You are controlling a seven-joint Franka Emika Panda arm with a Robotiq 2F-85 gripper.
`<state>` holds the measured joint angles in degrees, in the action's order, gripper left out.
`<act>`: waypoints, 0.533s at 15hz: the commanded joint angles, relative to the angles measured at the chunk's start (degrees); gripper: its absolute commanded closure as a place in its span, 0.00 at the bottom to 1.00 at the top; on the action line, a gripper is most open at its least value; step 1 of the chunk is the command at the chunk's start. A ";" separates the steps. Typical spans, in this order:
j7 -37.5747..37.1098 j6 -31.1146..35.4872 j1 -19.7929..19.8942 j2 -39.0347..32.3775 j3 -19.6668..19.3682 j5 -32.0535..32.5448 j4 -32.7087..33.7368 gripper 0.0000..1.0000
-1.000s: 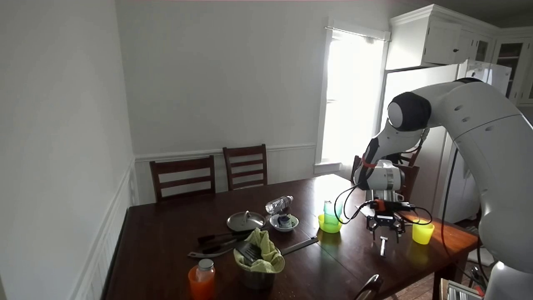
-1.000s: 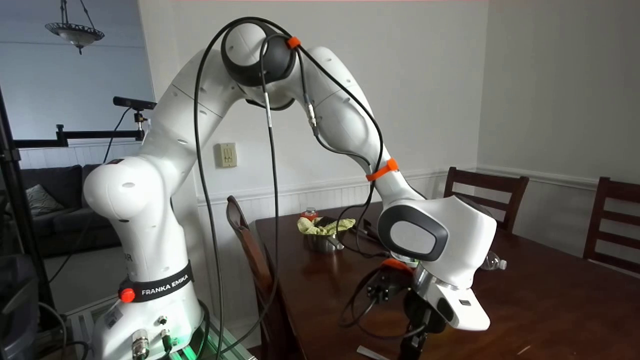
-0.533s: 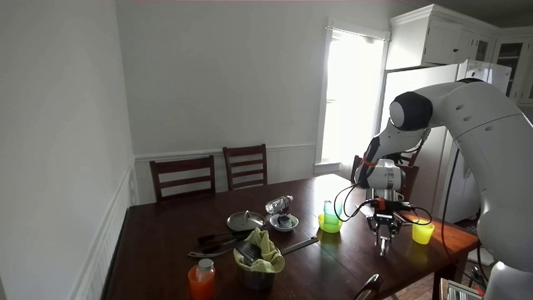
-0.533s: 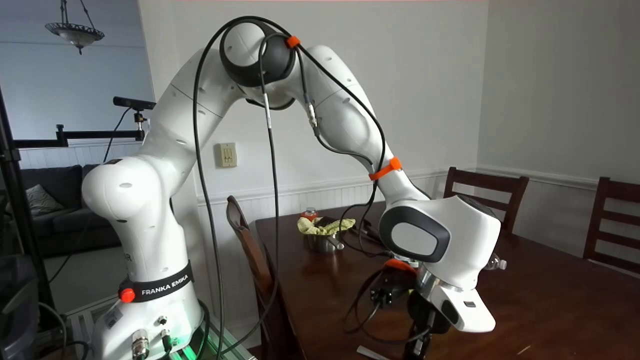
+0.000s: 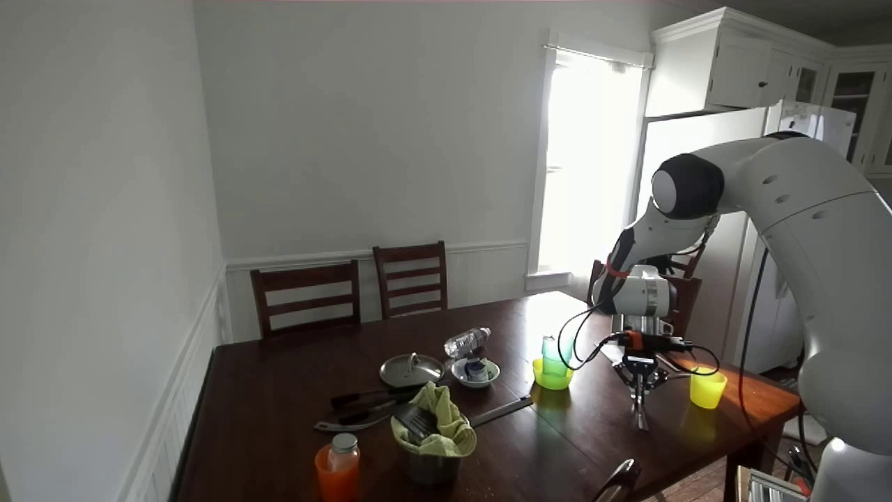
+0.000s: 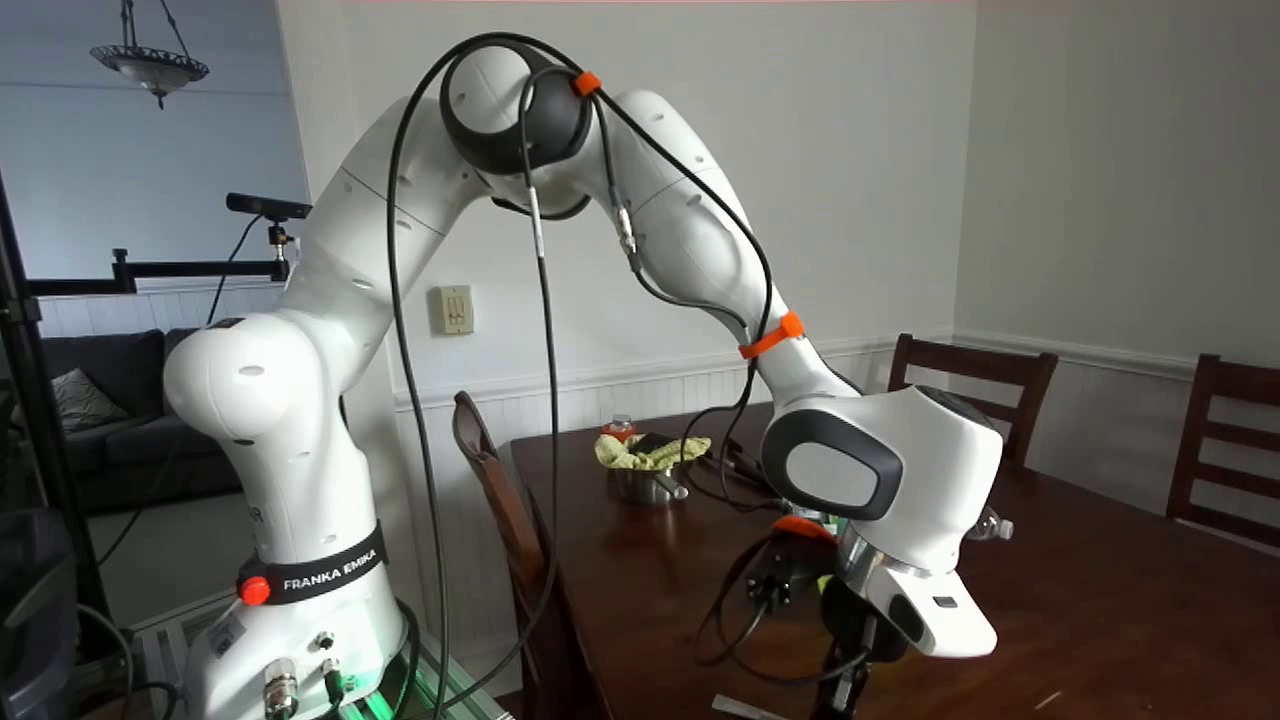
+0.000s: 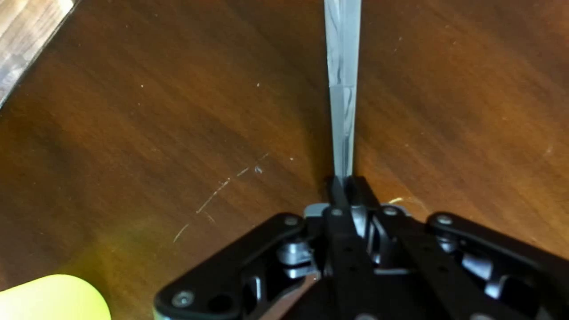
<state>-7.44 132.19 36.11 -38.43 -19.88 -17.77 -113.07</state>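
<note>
A slim silver utensil (image 7: 343,89) with a flat handle runs up from my fingertips in the wrist view. My gripper (image 7: 343,184) is shut on it near its wider end, which is partly hidden behind the fingers. In an exterior view the handle (image 5: 642,421) sticks out below the gripper (image 5: 638,400). Its tip (image 6: 745,709) also shows at the bottom edge of an exterior view, where the fingertips are cut off. Whether it touches the table I cannot tell. A yellow cup (image 5: 708,390) stands close beside the gripper and its edge (image 7: 53,300) enters the wrist view.
A teal cup (image 5: 556,355) stands in a yellow-green bowl (image 5: 552,380). Farther along the table are a small bowl (image 5: 495,380), a bottle (image 5: 467,342), a lid (image 5: 397,373), a pot (image 5: 432,468) with a cloth and an orange cup (image 5: 337,477). Chairs (image 5: 411,279) surround the table.
The jaws have come together from wide open and now hold the silver utensil. Its handle has turned slightly. The arm has shifted only a little.
</note>
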 commanded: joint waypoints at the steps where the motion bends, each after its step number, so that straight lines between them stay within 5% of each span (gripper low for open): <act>1: 1.38 0.03 1.27 0.10 1.09 -0.98 0.61 0.98; 8: -0.96 -4.02 -0.06 3.47 -0.36 0.50 1.26 0.98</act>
<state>-7.53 130.92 36.09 -37.57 -19.67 -17.78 -112.62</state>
